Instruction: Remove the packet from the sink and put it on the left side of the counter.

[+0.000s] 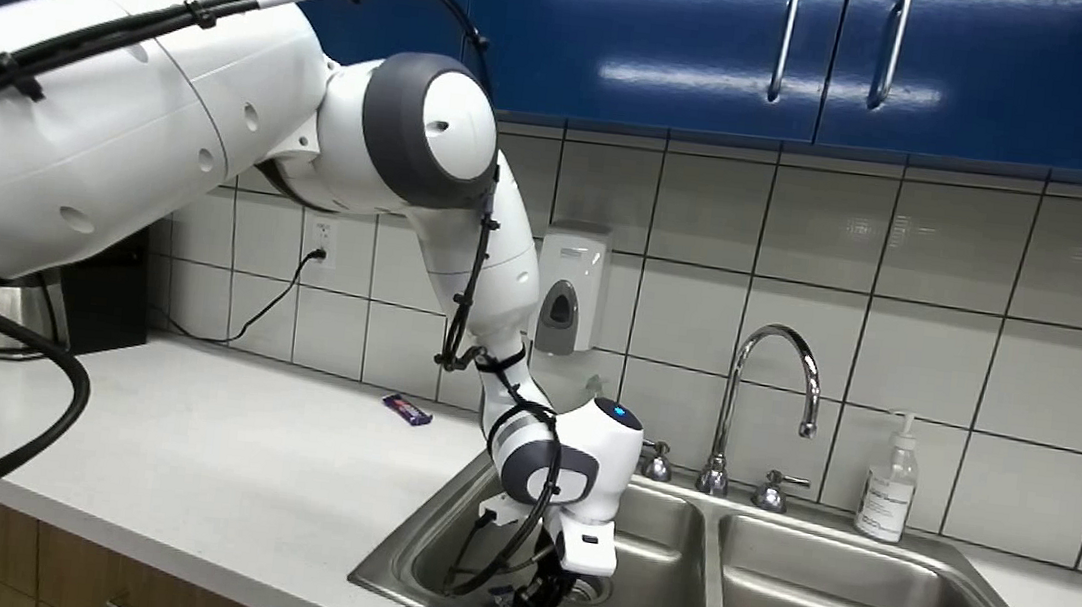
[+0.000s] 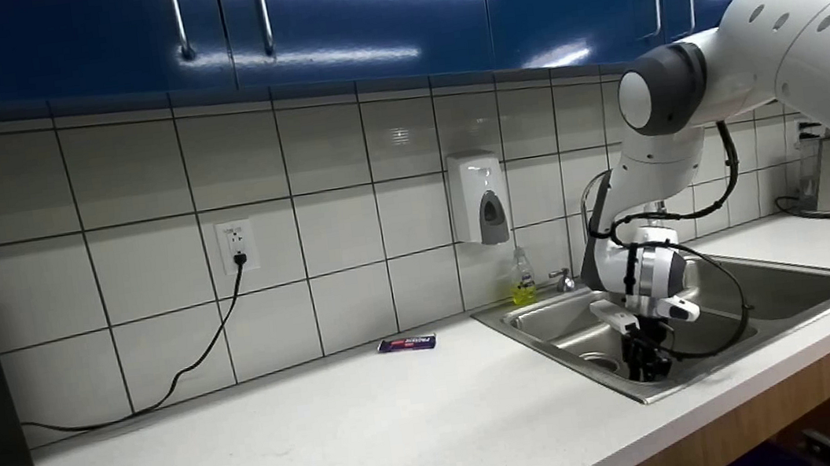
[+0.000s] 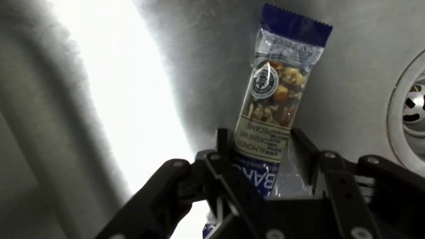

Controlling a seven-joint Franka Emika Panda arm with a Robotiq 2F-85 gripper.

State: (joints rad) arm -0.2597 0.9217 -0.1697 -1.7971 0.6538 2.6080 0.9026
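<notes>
Locate the wrapped nut bar (image 3: 279,89): it lies on the floor of the stainless-steel sink (image 1: 711,578), beside the drain strainer (image 3: 413,108) and apart from it. The gripper (image 3: 261,143) stands over the bar with its fingers (image 3: 223,142) part-way apart, one along each long edge near mid-length. From the wrist view you cannot tell whether both pads bear on the wrapper; treat the hold as unconfirmed.

Expect a light load. The core, whose nuts show through a clear window, is probably stiff enough to carry its own length but liable to crack or crumble under a hard squeeze. The film is glossy and likely to slip. The blue crimped end (image 3: 295,26) appears flat and unfilled, so do not pull by it.

Take hold across the narrow width at the printed ingredient panel (image 3: 261,137), with the pads low enough to meet the solid sides and not loose film alone. Apply moderate force; an off-centre pinch may let the long bar pivot. Raise it above the sink rim before you traverse to the tabletop (image 2: 291,446). Do not mistake the purple-wrapped bar (image 2: 406,343), which rests there near the tiled wall (image 2: 340,234), for your load.
</notes>
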